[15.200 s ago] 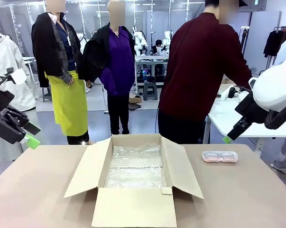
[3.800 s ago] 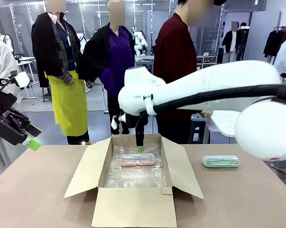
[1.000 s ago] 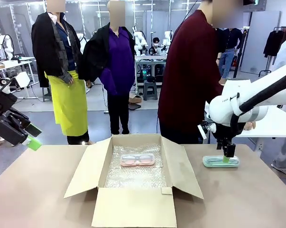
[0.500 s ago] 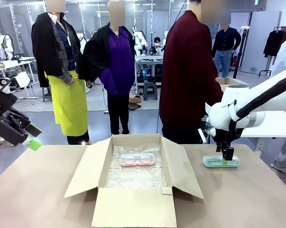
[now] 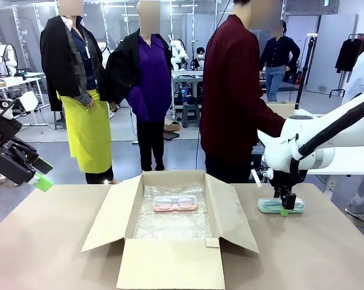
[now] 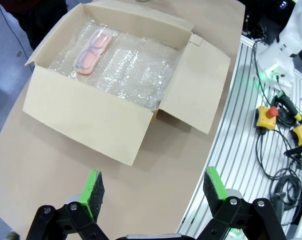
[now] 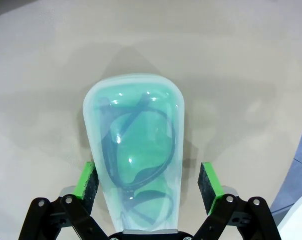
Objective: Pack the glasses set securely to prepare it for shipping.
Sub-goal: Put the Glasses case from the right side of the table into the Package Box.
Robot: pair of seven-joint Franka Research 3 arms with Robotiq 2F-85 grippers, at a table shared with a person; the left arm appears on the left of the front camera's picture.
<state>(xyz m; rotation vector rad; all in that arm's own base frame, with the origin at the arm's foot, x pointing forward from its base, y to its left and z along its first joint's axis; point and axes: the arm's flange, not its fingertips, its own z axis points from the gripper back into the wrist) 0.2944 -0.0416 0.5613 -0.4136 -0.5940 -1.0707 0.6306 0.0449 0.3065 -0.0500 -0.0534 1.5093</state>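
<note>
The pale pink glasses case (image 5: 175,203) lies flat on bubble wrap at the far end of the open cardboard box (image 5: 169,266); it is also in the left wrist view as the pink case (image 6: 92,50). The mint green case (image 5: 271,206) rests on the table right of the box. My right gripper (image 5: 284,206) is down over it, open, with its green pads (image 7: 86,182) on either side of the green case (image 7: 135,150), a gap on each side. My left gripper (image 5: 41,175) is raised at the far left, open and holding nothing (image 6: 149,187).
Clear bubble wrap (image 5: 169,223) lines the box floor. The box flaps (image 5: 239,214) fold outward on all sides. A person in a dark red top (image 5: 230,103) stands at the far side. Table edge, rails and cables (image 6: 271,125) lie beside the box in the left wrist view.
My right gripper has come lower over the mint green case and shifted a little toward the box. The person has stepped left. Left arm and pink case are unmoved.
</note>
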